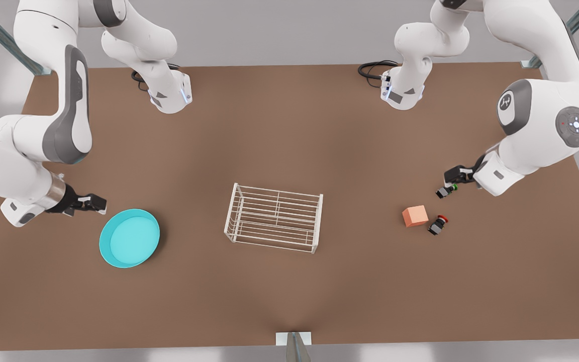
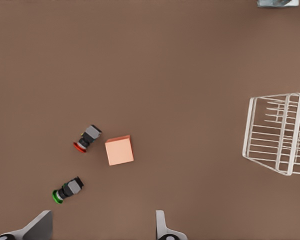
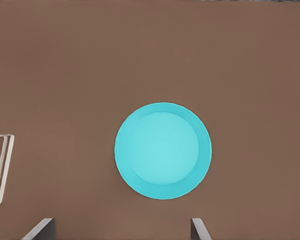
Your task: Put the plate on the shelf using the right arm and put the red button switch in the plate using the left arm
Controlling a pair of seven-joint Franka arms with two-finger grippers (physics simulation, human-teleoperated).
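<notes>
The turquoise plate [image 1: 129, 238] [image 3: 162, 150] lies flat on the table at the front view's left. My right gripper [image 1: 96, 202] [image 3: 121, 230] hovers open just beside its rim, holding nothing. The white wire shelf [image 1: 277, 190] [image 2: 249, 127] [image 3: 6, 170] stands mid-table with nothing on it. The red button switch [image 1: 438, 225] [image 2: 87, 138] lies on its side next to an orange cube [image 1: 414, 215] [image 2: 119, 150] at the front view's right. My left gripper [image 1: 453, 176] [image 2: 100, 230] hangs open above the table near the green-capped switch [image 1: 445, 190] [image 2: 67, 190], apart from the red one.
Both arm bases stand at the table's far edge with cables beside them. A metal post [image 1: 293, 344] rises at the near edge. Bare brown tabletop surrounds the shelf on all sides.
</notes>
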